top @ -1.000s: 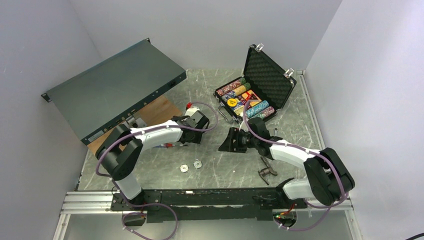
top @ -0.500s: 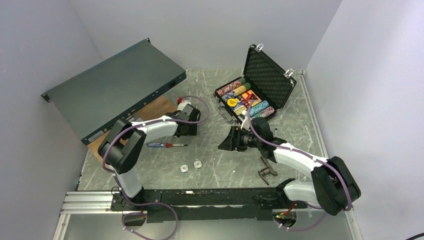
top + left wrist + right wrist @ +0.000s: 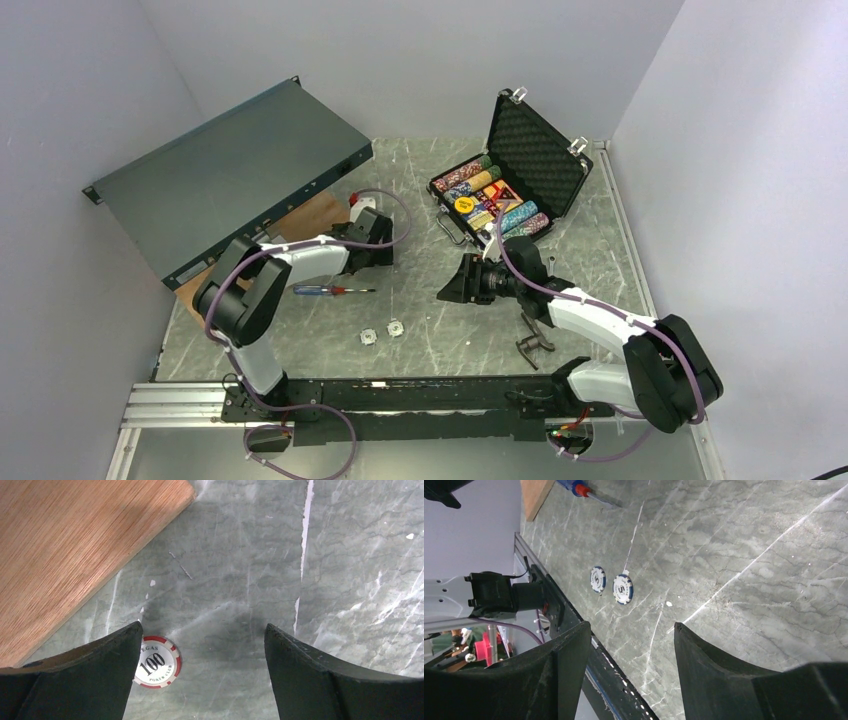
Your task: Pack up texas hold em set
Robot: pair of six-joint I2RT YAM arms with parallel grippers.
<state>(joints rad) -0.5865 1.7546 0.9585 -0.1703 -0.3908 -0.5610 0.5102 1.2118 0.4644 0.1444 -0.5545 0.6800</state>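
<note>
1. Case (image 3: 452, 228): one black case at 1 o'clock on the table (image 3: 430, 320), with its foam-lined lid (image 3: 535, 150) raised. Chip rows (image 3: 470, 178) fill the tray, though their number cannot be read. One yellow disc (image 3: 463, 205) lies among them.
2. Loose chips: three are visible. Two blue-and-white chips (image 3: 622, 589) lie side by side at 7 o'clock on the table, well apart from the case. One red-and-white chip (image 3: 157, 661) lies flat beside the wooden board (image 3: 75, 545).
3. Left gripper (image 3: 202, 630): the jaws are spread wide and grasp nothing. The red-and-white chip sits at the inner edge of the left finger, at 7 o'clock in the wrist view.
4. Right gripper (image 3: 631, 630): it is released and empty, at the table's centre, facing the two blue-and-white chips.
5. Progress, judged: most chips appear stowed. What seems left is to return the three loose chips and close the lid.
6. Screwdriver (image 3: 325, 290): there is one, at 9 o'clock, and it is not part of the set.
</note>
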